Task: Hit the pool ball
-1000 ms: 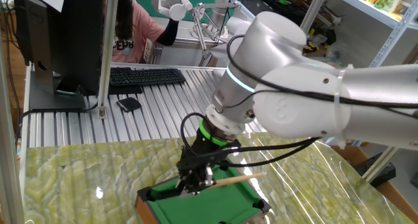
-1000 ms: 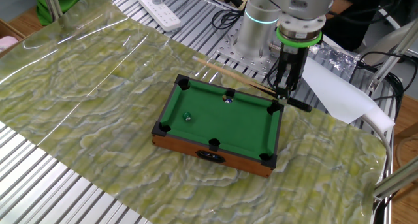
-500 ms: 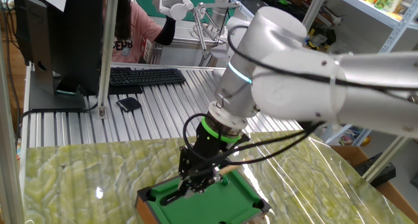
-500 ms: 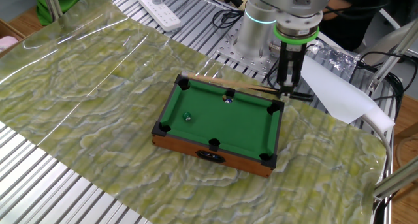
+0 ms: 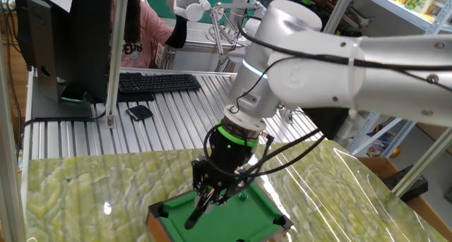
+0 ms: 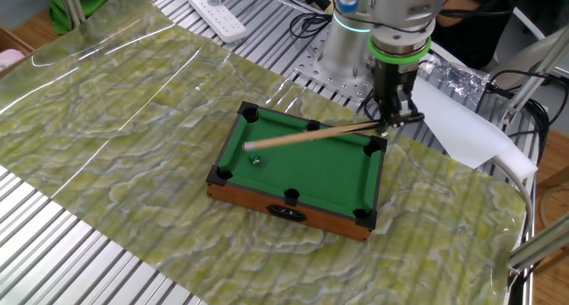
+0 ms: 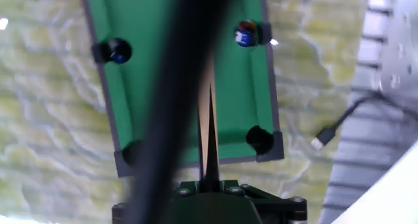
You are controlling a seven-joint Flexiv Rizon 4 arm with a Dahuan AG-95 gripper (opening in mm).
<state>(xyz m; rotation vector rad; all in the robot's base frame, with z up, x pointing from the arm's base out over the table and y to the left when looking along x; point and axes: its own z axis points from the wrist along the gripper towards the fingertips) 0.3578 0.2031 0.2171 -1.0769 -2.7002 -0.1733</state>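
A small pool table (image 6: 294, 212) with green felt stands on the marbled cloth. The pool ball (image 6: 255, 160), a tiny glossy green sphere, lies on the felt near the table's left end. My gripper (image 6: 394, 118) hangs over the far right corner, shut on the butt of a thin wooden cue stick (image 6: 311, 134). The cue slants across the felt and its tip ends just above the ball. From the opposite side, the gripper (image 5: 210, 194) is low over the table with the cue's black butt end pointing down-left. In the hand view the blurred cue (image 7: 205, 119) covers the felt's middle and the ball does not show.
Black pocket fittings (image 6: 291, 196) sit round the rim. A shiny marble (image 7: 247, 33) sits by one side pocket. A white power strip (image 6: 218, 4), a white sheet (image 6: 453, 118) and cables lie behind the table. A keyboard (image 5: 152, 82), monitor (image 5: 63, 37) and person (image 5: 145, 30) are farther back.
The cue has swung from lying along the far rail to slanting across the felt, its tip now close to the green ball. The wrist has turned with it.
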